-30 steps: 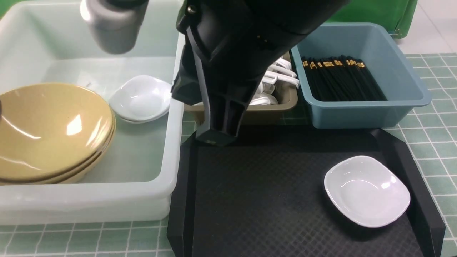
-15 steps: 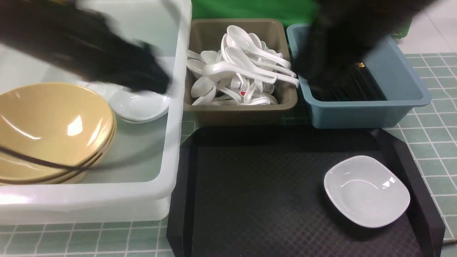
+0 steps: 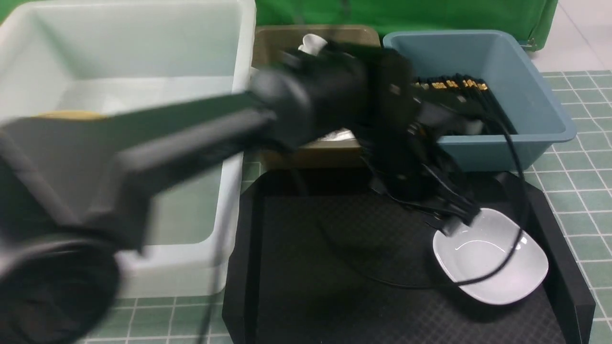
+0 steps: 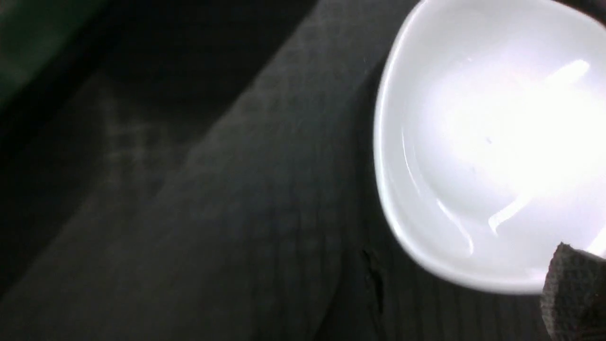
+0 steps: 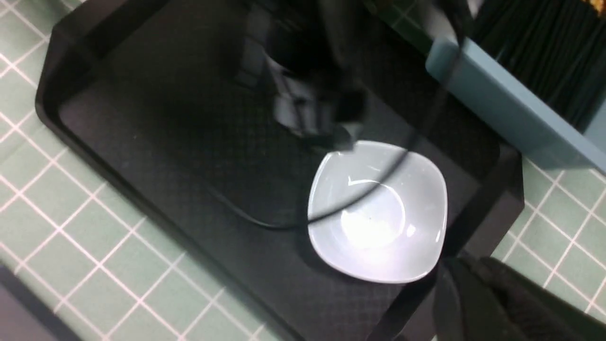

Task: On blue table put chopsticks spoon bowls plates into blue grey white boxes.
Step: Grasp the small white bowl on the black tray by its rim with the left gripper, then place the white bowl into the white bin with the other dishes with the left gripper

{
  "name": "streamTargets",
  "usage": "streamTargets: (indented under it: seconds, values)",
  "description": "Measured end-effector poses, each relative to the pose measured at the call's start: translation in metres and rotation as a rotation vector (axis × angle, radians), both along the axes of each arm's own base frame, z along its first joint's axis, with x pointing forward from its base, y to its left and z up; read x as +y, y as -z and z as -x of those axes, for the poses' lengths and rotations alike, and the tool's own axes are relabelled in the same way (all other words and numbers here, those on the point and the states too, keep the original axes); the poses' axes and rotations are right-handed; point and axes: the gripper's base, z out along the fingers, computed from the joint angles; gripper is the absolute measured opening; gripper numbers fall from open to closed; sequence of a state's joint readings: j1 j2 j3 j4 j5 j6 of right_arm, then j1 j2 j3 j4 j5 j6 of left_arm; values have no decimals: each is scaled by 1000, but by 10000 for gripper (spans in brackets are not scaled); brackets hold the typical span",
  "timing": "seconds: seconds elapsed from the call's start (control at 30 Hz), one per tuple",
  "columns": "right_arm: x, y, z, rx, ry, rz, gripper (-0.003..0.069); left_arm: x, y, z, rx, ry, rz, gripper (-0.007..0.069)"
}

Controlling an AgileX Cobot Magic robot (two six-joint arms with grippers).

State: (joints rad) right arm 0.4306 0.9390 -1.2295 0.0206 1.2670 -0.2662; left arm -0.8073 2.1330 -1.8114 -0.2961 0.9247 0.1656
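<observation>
A small white plate (image 3: 497, 267) lies at the right of the black tray (image 3: 311, 267); it also shows in the left wrist view (image 4: 497, 142) and the right wrist view (image 5: 378, 222). My left arm reaches across from the lower left, blurred. My left gripper (image 3: 454, 224) is at the plate's far-left rim, apparently open and empty. One of its pads (image 4: 575, 289) hangs over the rim. My right gripper (image 5: 478, 303) is a dark blur beside the tray's edge. Chopsticks (image 3: 459, 88) lie in the blue box (image 3: 526, 71). Spoons (image 3: 313, 44) fill the grey box (image 3: 354, 33).
The large white box (image 3: 143, 48) stands on the left; the arm hides most of it, and only a sliver of the tan bowls (image 3: 71, 114) shows. The tiled blue table (image 3: 583, 157) surrounds the tray. A black cable loops over the plate.
My left arm has swung from the white box across the tray to the plate. My right arm, over the blue box half a second ago, has left the front view.
</observation>
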Motion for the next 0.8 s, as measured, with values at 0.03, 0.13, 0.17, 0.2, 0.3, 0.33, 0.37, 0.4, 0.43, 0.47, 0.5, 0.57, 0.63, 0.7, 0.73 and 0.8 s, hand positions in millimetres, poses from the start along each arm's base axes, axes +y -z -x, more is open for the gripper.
streamTargets:
  seconds: [0.03,0.13,0.17,0.2,0.3,0.33,0.37,0.4,0.43,0.47,0.5,0.57,0.63,0.7,0.73,0.8]
  values:
    - [-1,0,3,-4,0,-2,48,-5,7,-2,15,-4,-5,444]
    - [-4,-1,8,-16,1,-7,48,-20,32,-9,66,-25,-10,442]
    - [-4,-1,9,-19,1,-9,48,-23,35,-11,77,-29,-4,438]
    - [-5,-1,10,-21,1,-9,48,-27,44,-13,106,-35,-1,421]
    - [-5,-1,9,-19,1,-8,48,-30,54,-13,148,-48,-8,337]
    - [-5,-1,9,-19,1,-8,48,-30,54,-13,152,-48,-10,285]
    - [-5,-1,9,-19,1,-8,48,-29,54,-12,155,-44,-18,223]
    - [-5,-1,9,-20,1,-9,48,-29,55,-12,158,-40,-27,156]
    - [-4,-1,9,-24,1,-10,48,-28,53,-12,157,-40,-24,112]
    - [-4,-1,8,-27,1,-13,48,-29,49,-12,152,-38,-17,72]
    - [-3,-1,7,-28,0,-15,48,-28,45,-11,151,-34,-17,56]
    - [-2,-1,5,-32,0,-20,48,-24,30,-10,124,-24,-19,27]
    - [1,0,-1,-29,-2,-22,48,-16,13,-12,88,-19,-24,9]
    - [10,0,-14,-18,-20,-15,48,13,-34,-21,-16,-41,-15,4]
    - [11,-2,-14,-20,-26,-16,48,16,-38,-22,-25,-44,-13,4]
    - [22,-5,-23,-20,-58,-15,48,46,-84,-28,-120,-89,13,4]
